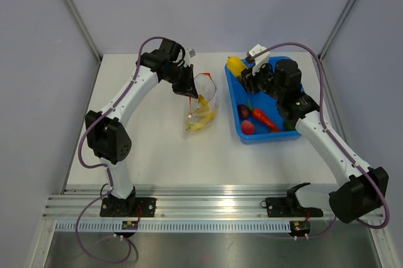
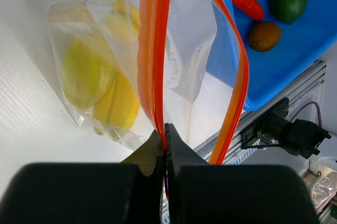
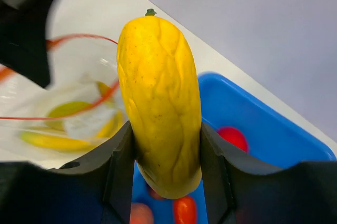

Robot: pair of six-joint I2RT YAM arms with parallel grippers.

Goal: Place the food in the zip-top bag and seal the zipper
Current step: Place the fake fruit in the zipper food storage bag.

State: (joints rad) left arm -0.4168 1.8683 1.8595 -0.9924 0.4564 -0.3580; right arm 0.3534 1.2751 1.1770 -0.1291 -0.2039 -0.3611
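Banana (image 1: 203, 121) lies at the near end of the bag (image 1: 200, 106), long axis slanting near-left to far-right. Left gripper (image 2: 164, 132), pinched on one zipper (image 2: 150, 50) lip, holds the mouth agape, presumably for loading. Beyond, right gripper (image 3: 166, 140) clamps a yellow fruit (image 3: 158, 77) over the bin (image 1: 272, 137), stem outward.
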